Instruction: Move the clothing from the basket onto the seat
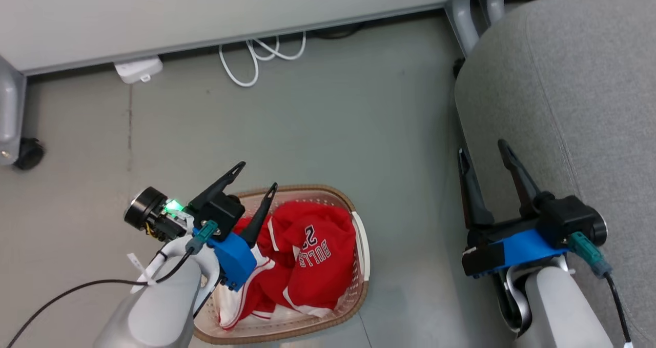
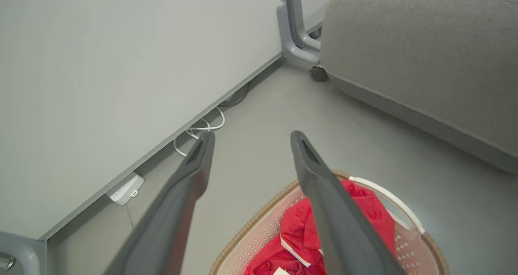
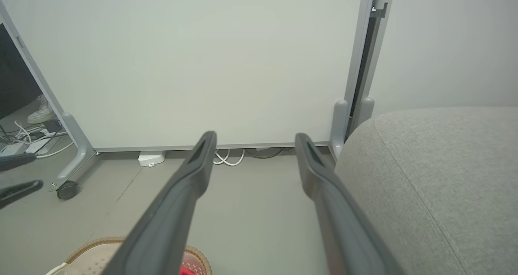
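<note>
My left gripper hangs spread, empty, over the basket; the clothing lies inside, at its five o'clock. My right gripper is spread too. Next: dip, pinch fabric, carry to the seat, three o'clock.

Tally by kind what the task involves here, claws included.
Red garments: 2, the BULLS jersey and a white-trimmed piece
Basket: 1
Seat: 1
Claws: 2, left claw and right claw, both open and empty
Total: 6
</note>
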Robot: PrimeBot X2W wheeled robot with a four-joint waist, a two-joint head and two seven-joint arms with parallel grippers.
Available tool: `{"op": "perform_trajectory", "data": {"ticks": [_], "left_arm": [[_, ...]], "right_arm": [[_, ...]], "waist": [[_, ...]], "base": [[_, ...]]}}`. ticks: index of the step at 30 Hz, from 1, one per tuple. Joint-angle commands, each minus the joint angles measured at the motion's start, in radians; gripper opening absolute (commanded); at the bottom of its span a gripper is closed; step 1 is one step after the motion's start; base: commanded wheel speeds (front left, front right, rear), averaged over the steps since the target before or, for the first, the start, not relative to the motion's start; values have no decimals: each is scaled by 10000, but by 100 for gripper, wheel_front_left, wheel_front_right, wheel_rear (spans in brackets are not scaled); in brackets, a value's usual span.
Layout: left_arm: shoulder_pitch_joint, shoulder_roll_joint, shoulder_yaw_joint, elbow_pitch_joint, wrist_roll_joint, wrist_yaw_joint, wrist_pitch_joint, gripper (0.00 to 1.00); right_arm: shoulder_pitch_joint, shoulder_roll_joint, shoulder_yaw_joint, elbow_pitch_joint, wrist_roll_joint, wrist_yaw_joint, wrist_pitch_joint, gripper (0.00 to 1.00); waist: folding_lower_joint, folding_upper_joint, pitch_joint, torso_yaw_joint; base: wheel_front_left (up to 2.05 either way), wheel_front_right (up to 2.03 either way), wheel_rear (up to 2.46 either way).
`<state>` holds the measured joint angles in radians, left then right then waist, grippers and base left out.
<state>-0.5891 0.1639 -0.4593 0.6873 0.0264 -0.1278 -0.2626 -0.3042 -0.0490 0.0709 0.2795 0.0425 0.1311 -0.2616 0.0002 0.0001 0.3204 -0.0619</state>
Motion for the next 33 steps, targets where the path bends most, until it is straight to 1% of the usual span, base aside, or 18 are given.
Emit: {"op": "perform_trajectory", "data": {"ticks": [1,10,18,22,25,28,33], "left_arm": [[-337,173,-298,254,-131,-23,-34,100],[-2138,850,-3381,2373,-755,-15,-34,100],[-3390,1256,-5828,3757,-1314,-16,-35,100],[-3891,1409,-6856,4301,-1599,-16,-28,100],[-4259,1477,-7461,4689,-1851,-17,62,100],[-4540,1602,-7847,5003,-1933,-17,187,100],[-4879,1693,-8099,5258,-1817,-17,365,100]], "right_arm": [[-303,-22,26,-76,43,-7,-52,100],[-1429,-17,280,-496,105,-7,-54,100],[-2117,-17,211,-770,-32,-7,-52,100],[-2323,-16,175,-857,-68,-7,-54,100],[-2448,-17,190,-955,-65,-7,-53,100],[-2560,-17,251,-1052,-28,-7,-54,100],[-2654,-19,272,-1168,22,-7,-53,100]], "waist": [[-2,-1,980,-512],[-2,-1,2970,-1070],[-2,-1,4403,-1310],[-2,-1,4958,-1407],[-2,-1,5342,-1491],[-2,-1,5661,-1609],[-2,-1,6061,-1753]], "base": [[0,0,0],[0,0,0],[0,0,0],[0,0,0],[0,0,0],[0,0,0],[0,0,0]]}}
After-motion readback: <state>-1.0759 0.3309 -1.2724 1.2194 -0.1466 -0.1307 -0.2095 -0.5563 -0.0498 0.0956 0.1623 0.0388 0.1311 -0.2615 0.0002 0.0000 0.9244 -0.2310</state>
